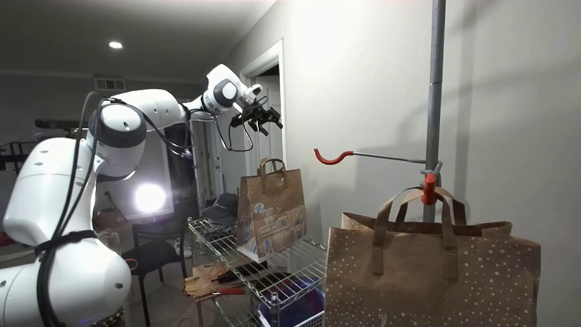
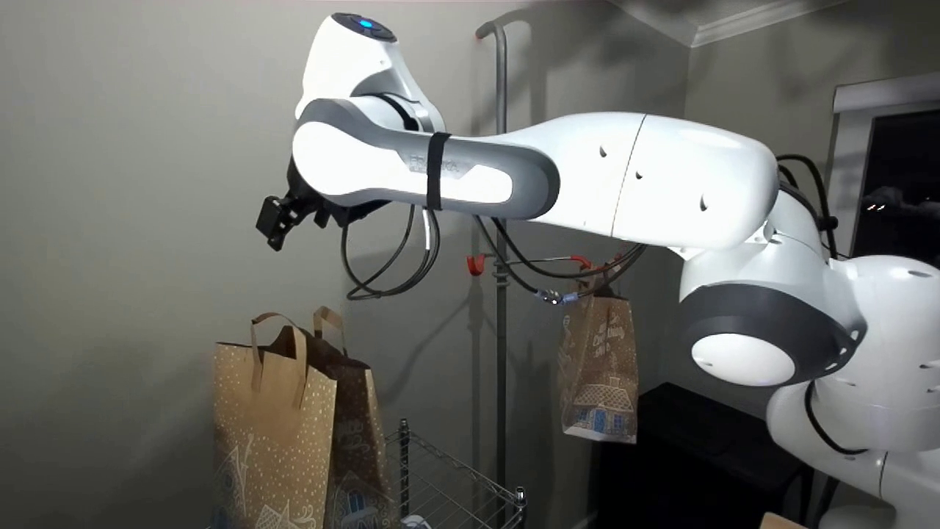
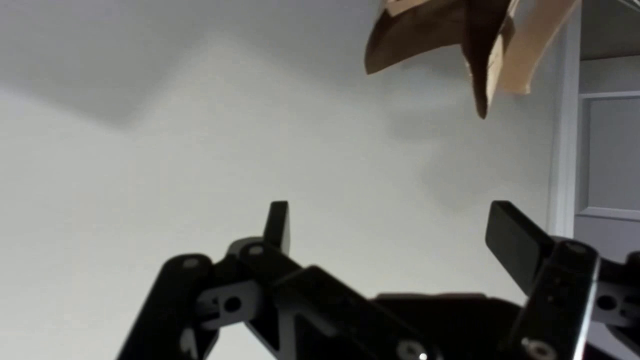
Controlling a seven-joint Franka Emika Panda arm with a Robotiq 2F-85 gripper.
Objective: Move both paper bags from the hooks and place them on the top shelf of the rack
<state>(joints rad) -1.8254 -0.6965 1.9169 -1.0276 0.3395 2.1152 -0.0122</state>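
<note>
My claw (image 3: pixel 390 225) is spread wide, its fingers (image 3: pixel 517 245) well apart with pale wall (image 3: pixel 350 165) showing between them. In both exterior views I hold it above one kraft paper shopping bag (image 1: pixel 274 218), clear of the looped handles (image 2: pixel 301 371). That bag stands upright on the top shelf of the rack (image 1: pixel 286 272), its wide face printed with pale specks and houses. To its right, the other kraft paper shopping bag (image 1: pixel 408 290), dotted white, hangs by its handles from an orange-red hook (image 1: pixel 429 190) on the grey metal pole (image 1: pixel 435 91); in an exterior view a printed house (image 2: pixel 604 411) with blue windows shows low on its narrow side. A second orange-red hook (image 1: pixel 333 160) juts left from the same pole, its curve in plain sight. In the wrist view the paper edges (image 3: pixel 425 40) of a bag and a strip of handle (image 3: pixel 530 55) show at the top, beside a white door frame (image 3: pixel 565 150) and apart from my fingers. Past the standing bag, at the far end of the shelf, I see a dark cap (image 1: pixel 222 206). Below the shelf is a white basket (image 1: pixel 312 320) with blue-purple contents (image 1: pixel 308 300), and to the left a red-handled tool (image 1: pixel 231 291) lies by some tan material (image 1: pixel 199 286) that I cannot make out. Farther left is a black chair (image 1: pixel 156 261), a bright lamp (image 1: pixel 150 197) beyond
</note>
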